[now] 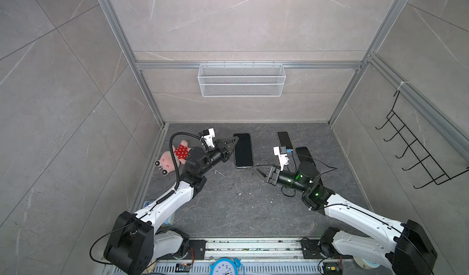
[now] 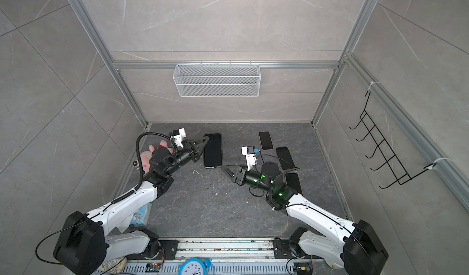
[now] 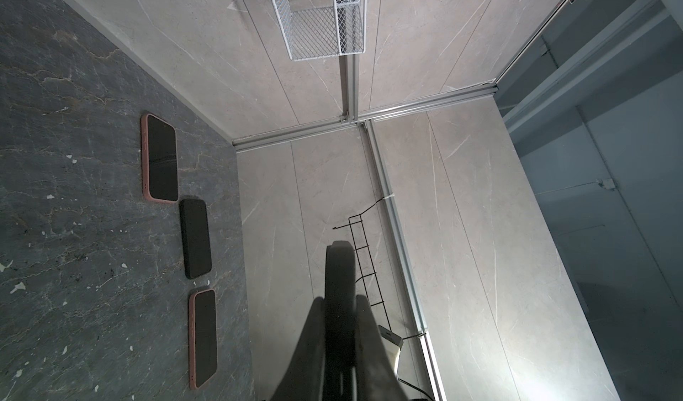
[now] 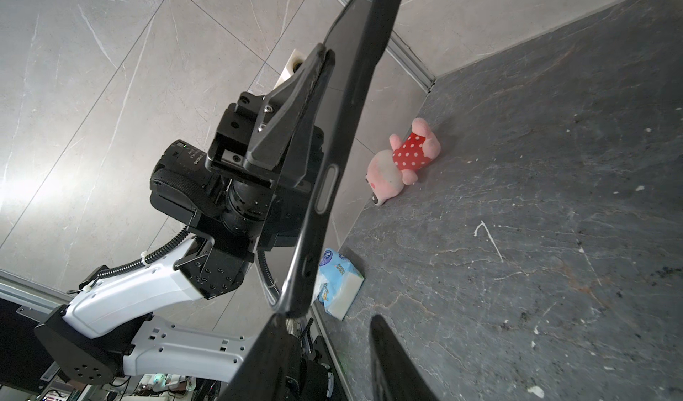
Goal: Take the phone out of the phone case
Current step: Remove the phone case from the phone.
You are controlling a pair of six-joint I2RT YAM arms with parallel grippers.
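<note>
A phone with a dark screen sits in a black phone case, screen up, in both top views. It is held off the table. My left gripper is shut on its far left edge; in the left wrist view the cased edge sticks out beyond that gripper. My right gripper is open at the phone's near right corner. In the right wrist view that corner lies just past one fingertip of the right gripper, and nothing is between the jaws.
Two pink-cased phones and a black one lie at the right of the table. A pink plush toy and a tissue pack are at the left wall. A wire basket and a hook rack hang on the walls.
</note>
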